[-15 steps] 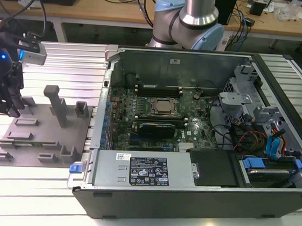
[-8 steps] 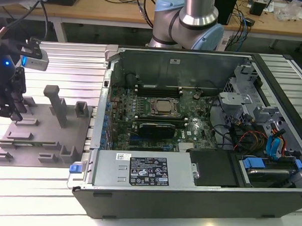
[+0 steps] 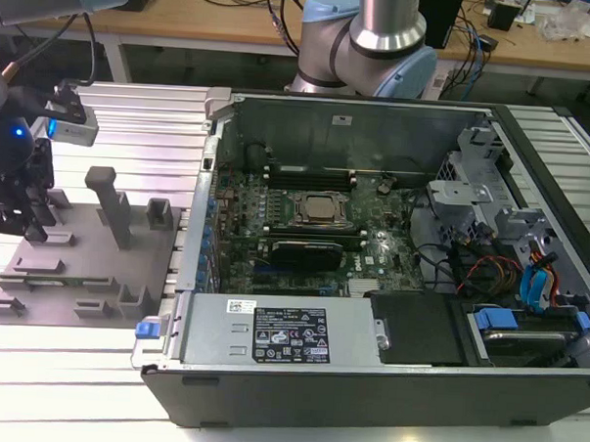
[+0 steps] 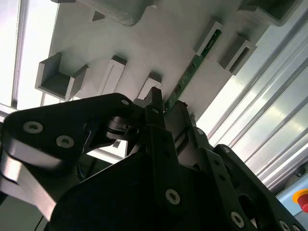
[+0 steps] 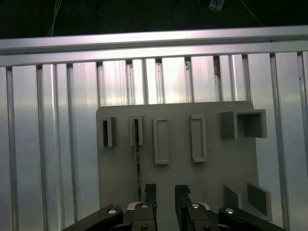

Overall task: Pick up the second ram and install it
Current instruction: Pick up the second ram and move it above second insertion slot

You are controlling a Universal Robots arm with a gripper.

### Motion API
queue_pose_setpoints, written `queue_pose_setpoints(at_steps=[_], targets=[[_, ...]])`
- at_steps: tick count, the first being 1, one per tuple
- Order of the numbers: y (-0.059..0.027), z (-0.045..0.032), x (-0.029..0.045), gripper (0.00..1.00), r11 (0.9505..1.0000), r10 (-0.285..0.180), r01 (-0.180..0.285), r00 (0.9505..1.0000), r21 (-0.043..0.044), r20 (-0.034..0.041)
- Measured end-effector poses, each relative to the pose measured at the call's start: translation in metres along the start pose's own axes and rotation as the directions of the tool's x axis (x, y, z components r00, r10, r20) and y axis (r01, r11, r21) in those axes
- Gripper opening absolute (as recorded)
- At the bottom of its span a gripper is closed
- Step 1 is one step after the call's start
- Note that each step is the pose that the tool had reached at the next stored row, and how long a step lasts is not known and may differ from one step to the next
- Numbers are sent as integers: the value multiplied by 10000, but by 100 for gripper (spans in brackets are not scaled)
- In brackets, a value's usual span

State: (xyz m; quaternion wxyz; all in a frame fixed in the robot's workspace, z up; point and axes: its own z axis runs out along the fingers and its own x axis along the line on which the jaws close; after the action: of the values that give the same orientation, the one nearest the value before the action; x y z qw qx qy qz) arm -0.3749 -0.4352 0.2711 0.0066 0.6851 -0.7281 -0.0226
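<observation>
Pincer [image 5: 166,190] sits low over gray plate [image 5: 211,168] on ribbed surface [image 5: 48,144], fingers apart. Green ram stick [image 4: 196,65] stands on edge in plate's slots, one end beside a fingertip.

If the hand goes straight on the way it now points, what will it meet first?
Probably the flat gray plastic plate, just beside the thin green ram stick in its slot. Depth under the hand is unclear.
</observation>
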Motion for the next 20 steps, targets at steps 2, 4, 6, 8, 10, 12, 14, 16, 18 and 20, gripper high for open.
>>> queue_pose_setpoints(at_steps=[2, 4, 6, 8, 10, 12, 14, 16, 18, 20], targets=[[-3, 25, 31, 28, 10000, 0, 0, 10000, 1, -1], [-10, 73, 115, 28, 10000, -1, 1, 10000, 0, 0], [-14, 151, 151, 28, 10000, 1, -1, 10000, 1, 1], [-30, 187, 152, 28, 10000, -1, 1, 10000, -2, -2], [-45, 209, 151, 28, 10000, 1, -1, 10000, 1, 0], [-47, 224, 151, 28, 10000, 1, -1, 10000, 0, 0], [-49, 244, 152, 28, 10000, 0, 0, 10000, 0, 0], [-50, 272, 153, 28, 10000, 0, 0, 10000, 0, -1], [-50, 294, 154, 28, 10000, 0, 0, 10000, 0, 0], [-52, 326, 155, 28, 10000, 1, -1, 10000, 0, -1]])
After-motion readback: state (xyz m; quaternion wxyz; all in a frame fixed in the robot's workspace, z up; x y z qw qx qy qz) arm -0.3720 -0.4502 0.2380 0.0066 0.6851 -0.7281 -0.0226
